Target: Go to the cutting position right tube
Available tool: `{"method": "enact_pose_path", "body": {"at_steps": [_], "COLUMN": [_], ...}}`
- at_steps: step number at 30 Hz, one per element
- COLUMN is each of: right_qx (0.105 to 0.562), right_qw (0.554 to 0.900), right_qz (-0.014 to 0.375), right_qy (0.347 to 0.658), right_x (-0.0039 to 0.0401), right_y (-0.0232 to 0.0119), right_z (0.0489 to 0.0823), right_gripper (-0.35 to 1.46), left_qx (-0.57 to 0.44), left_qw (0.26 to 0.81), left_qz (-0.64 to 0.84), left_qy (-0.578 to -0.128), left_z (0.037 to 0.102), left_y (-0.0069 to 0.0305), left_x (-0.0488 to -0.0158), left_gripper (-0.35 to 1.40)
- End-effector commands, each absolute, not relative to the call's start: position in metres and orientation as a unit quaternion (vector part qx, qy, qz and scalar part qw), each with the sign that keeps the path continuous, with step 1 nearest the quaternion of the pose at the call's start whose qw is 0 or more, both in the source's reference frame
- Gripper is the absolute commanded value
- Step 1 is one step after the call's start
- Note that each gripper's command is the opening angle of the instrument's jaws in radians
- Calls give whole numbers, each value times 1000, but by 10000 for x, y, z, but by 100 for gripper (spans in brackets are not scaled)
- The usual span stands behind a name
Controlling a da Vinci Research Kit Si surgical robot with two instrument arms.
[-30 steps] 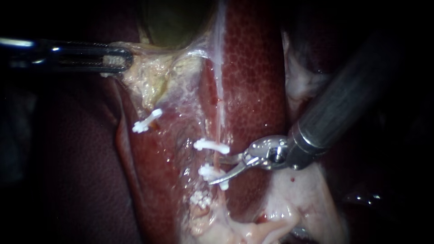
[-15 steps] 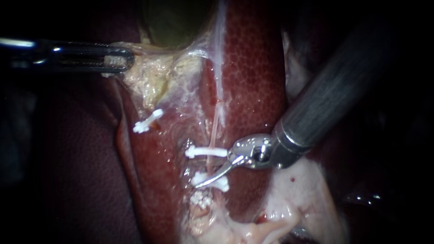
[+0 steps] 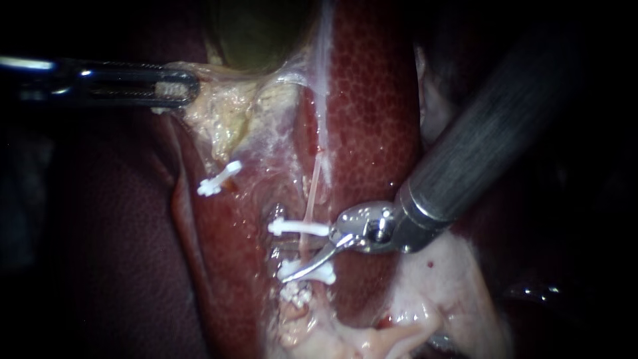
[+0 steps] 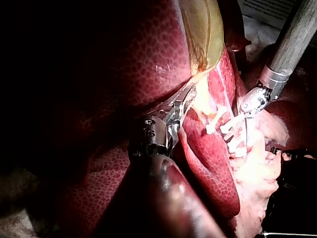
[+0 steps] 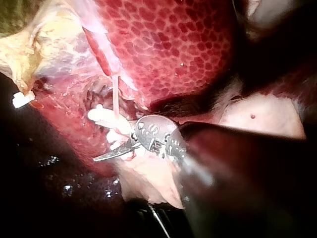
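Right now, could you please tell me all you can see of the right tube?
The right tube is a thin, pale pink, glistening strand, stretched nearly upright along the liver. Two white clips cross it, an upper clip and a lower clip. Between them the open jaws of the right instrument straddle it without gripping.

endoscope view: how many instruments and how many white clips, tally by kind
instruments: 2 (left instrument, right instrument)
white clips: 3; a white lump below them may be another, cannot tell
total: 5
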State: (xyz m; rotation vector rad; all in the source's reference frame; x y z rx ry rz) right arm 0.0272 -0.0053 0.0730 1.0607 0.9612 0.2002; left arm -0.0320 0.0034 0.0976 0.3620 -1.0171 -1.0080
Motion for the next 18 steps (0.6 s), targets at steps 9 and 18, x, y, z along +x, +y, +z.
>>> {"method": "enact_pose_path", "body": {"at_steps": [9,18], "right_qx": [487,488], "right_qw": [748,748], "right_qz": [94,93], "right_qy": [441,441], "right_x": [275,275], "right_y": [-55,-55], "right_z": [728,728], "right_gripper": [121,121], "left_qx": [166,166], "left_qw": [739,739], "left_qz": [-459,-459], "left_qy": [-464,-464], "left_z": [977,977], "left_y": [34,34], "left_x": [-321,-321], "left_gripper": [-35,-35]}}
